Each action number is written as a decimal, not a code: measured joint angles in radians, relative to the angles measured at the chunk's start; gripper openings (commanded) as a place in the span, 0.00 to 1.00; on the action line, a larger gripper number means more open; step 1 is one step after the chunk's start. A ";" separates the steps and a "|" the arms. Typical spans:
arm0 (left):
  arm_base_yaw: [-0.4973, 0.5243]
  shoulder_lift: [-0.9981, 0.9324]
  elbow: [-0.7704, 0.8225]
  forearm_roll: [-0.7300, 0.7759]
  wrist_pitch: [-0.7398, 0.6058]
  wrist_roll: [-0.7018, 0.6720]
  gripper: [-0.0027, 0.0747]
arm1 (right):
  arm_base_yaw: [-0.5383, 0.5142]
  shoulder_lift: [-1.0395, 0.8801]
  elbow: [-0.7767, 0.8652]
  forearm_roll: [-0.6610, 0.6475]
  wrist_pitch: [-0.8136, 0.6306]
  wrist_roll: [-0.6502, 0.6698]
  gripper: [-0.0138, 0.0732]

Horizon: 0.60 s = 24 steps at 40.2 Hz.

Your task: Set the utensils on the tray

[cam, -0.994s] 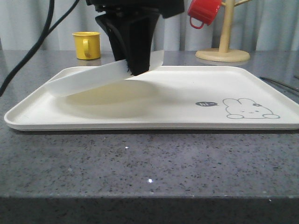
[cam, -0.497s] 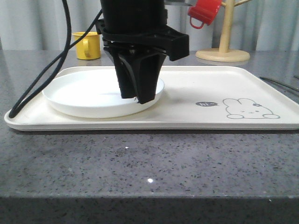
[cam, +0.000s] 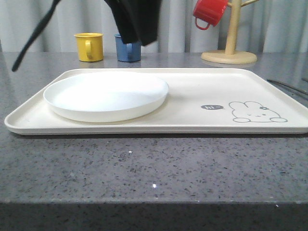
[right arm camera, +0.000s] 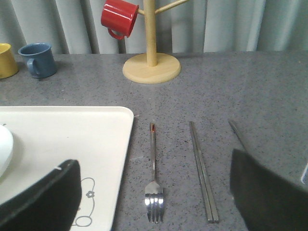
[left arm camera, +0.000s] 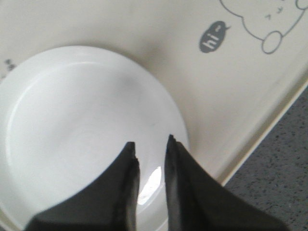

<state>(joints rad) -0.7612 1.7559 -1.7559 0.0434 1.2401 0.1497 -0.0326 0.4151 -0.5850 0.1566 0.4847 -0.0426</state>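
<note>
The round white plate (cam: 106, 95) lies flat on the left part of the cream tray (cam: 202, 94), which carries a rabbit drawing. My left gripper (cam: 139, 38) hangs well above the plate. In the left wrist view its fingers (left arm camera: 150, 144) stand a little apart over the plate (left arm camera: 72, 125), open, with nothing between them. On the grey table to the right of the tray (right arm camera: 62, 130) lie a fork (right arm camera: 153, 192) and a pair of chopsticks (right arm camera: 202, 173). A third thin metal handle (right arm camera: 237, 134) is partly hidden by a finger. My right gripper (right arm camera: 151, 161) is wide open above the fork.
A yellow cup (cam: 89, 46) and a blue cup (cam: 128, 50) stand behind the tray. A wooden mug tree (cam: 230, 48) at the back right carries a red cup (cam: 210, 11). A black cable (cam: 33, 33) hangs at the left.
The left gripper held the plate tilted, set it flat on the tray, then let go and rose clear of it.
</note>
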 measured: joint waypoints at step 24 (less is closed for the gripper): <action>0.592 -0.494 0.446 -0.020 -0.081 0.000 0.01 | 0.000 0.000 0.000 0.000 0.000 0.000 0.90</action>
<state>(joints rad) -0.1689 1.2623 -1.3101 0.0229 1.1593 0.1497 -0.0326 0.4151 -0.5850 0.1566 0.4847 -0.0426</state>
